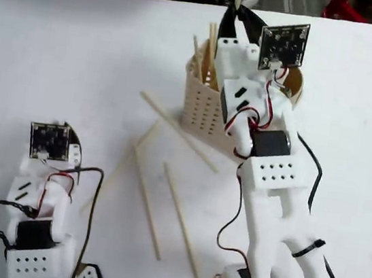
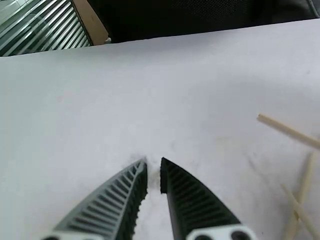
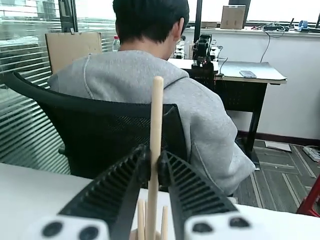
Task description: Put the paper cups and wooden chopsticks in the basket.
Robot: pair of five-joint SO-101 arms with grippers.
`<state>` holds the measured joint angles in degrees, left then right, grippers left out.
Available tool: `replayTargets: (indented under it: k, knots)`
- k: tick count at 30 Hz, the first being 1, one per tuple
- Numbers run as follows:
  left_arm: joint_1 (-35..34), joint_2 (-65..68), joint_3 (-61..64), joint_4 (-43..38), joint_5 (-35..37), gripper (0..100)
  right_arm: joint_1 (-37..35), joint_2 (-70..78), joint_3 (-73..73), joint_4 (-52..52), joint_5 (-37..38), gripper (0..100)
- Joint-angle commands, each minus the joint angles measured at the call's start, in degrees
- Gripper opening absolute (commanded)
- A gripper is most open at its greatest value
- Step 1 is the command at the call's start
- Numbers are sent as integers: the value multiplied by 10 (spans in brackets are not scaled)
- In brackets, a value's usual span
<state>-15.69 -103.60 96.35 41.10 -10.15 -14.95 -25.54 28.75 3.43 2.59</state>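
We had the right gripper clamped on a pale wooden chopstick, upright above the cream perforated basket; the left gripper was closed, empty.

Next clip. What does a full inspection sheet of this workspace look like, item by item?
Surface: white table, no spills seen.
Job's things: perforated basket upright, with standing chopsticks inside; several loose chopsticks flat on the table in front of it; tan rim at the basket, possibly a paper cup.
Clutter: nothing seen.
Grippers: right gripper shut on an upright held chopstick above the basket; left gripper shut, empty, low over the table.
Cables: black and red wires run along both arms.
Surroundings: black mesh chair beyond the table; window blinds.
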Motion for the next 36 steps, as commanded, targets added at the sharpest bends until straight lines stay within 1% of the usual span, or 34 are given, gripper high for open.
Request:
replayTargets:
  k: [1, 5, 7, 12, 17, 22, 25, 29, 36]
  knots:
    - [5, -7, -4, -13, -5, 65, -12, -9, -30, 42, 6, 39]
    - [5, -7, -4, -13, -6, 67, -30, -22, -93, 183, 1, 164]
    - [5, -7, -4, -13, -6, 67, -36, -37, -125, 255, 1, 209]
    - [5, -7, -3, -13, -6, 67, -70, -90, -185, 434, 1, 215]
    - [5, -7, -3, -13, -6, 68, -128, -128, -190, 604, 1, 215]
    - [5, -7, -3, -13, -6, 68, -184, -130, -186, 761, 1, 215]
    - [5, -7, -3, -13, -6, 68, -209, -114, -157, 799, 1, 215]
    - [5, -7, -3, -13, -6, 68, -229, -55, -96, 796, 6, 217]
    - [5, -7, -3, -13, -6, 68, -235, 131, -73, 732, 5, 216]
